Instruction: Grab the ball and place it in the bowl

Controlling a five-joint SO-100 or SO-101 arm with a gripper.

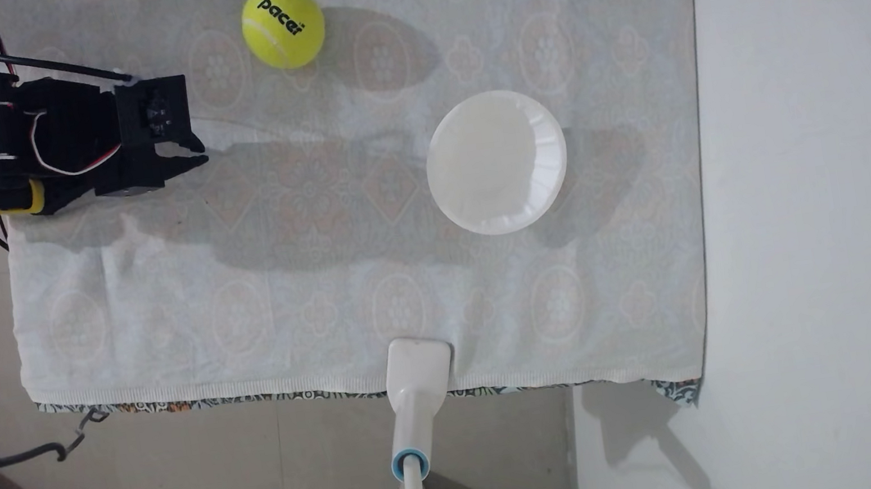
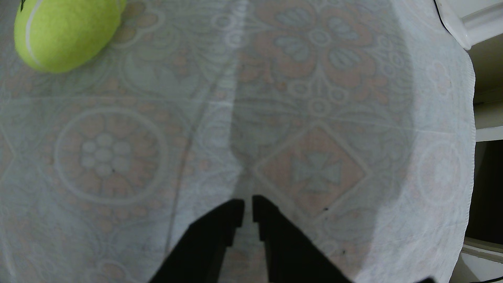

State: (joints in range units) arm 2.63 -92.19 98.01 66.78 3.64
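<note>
Gripper (image 1: 199, 153) nearly closed, holding nothing, at the cloth's (image 1: 312, 309) left edge in the fixed view. Ball (image 1: 283, 25) near the top edge, bowl (image 1: 496, 161) right of middle — empty. Risk: jaws too narrow, they nudge the ball and it rolls off.

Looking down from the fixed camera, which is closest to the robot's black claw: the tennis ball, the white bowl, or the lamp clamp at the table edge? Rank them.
From the gripper in the fixed view:
1. The ball, up and to its right.
2. The bowl, farther right, slightly lower.
3. The lamp clamp, at the cloth's bottom edge; only slightly farther than the bowl.
</note>
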